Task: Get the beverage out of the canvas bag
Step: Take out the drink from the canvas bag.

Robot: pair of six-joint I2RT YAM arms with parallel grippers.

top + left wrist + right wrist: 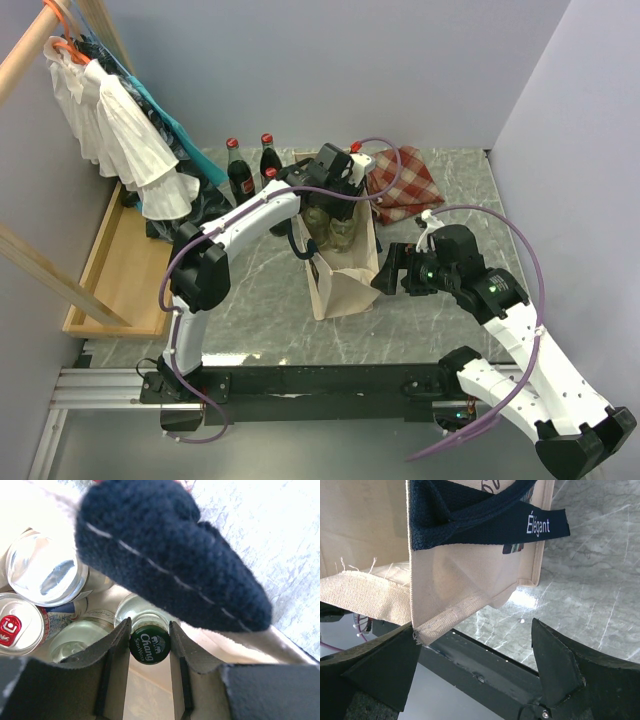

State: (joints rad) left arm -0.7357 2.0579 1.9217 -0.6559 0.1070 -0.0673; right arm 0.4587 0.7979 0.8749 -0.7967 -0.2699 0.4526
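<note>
The cream canvas bag [345, 275] stands upright mid-table with its mouth open. Inside it are several drinks: a clear glass bottle with a green "Chang" cap [149, 644] and silver cans [44, 569]. My left gripper [150, 629] reaches down into the bag and is shut on that bottle's cap, one finger on each side. The bag's navy handle [170, 555] hangs blurred just above it. My right gripper [475, 652] stands open beside the bag's lower corner [445, 595], with the corner's frayed edge by its left finger [385, 662]. It grips nothing.
Three red-capped cola bottles [240, 170] stand behind the bag on the left. A red checked cloth [405, 182] lies at the back right. A wooden tray [115, 270] and hanging clothes [120, 130] fill the left side. The table's dark front rail [485, 672] runs along its near edge.
</note>
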